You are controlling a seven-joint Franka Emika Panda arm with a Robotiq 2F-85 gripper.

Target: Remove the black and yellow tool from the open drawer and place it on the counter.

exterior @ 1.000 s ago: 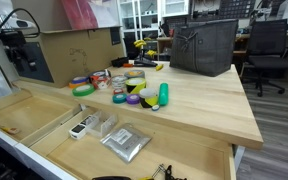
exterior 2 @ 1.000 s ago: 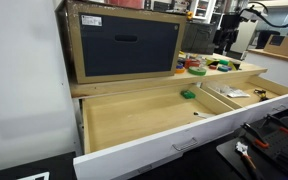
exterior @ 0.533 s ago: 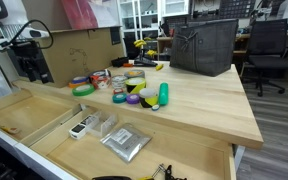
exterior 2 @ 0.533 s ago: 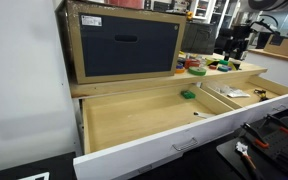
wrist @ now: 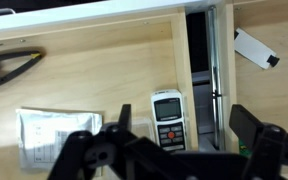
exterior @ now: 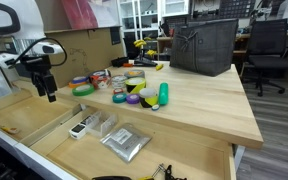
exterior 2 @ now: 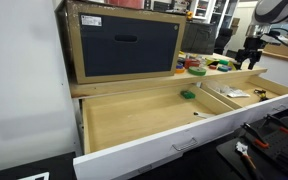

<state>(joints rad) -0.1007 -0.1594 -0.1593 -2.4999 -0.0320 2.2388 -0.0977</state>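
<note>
While the gripper (exterior: 49, 92) hovers over the open drawer (exterior: 24, 115) with jaws spread wide and empty, the wrist view shows a white meter (wrist: 167, 118) below it. A silver pouch (wrist: 49, 140) lies beside the meter, and the black and yellow tool (wrist: 9, 68) lies farther along the drawer floor. Tape rolls (exterior: 134, 88) crowd the counter (exterior: 204, 105).

Bottom edge cuts off the black-and-yellow tool (exterior: 164, 172).

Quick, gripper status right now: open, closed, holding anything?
Gripper: open, jaws spread wide in the wrist view, holding nothing, above the drawer.
</note>
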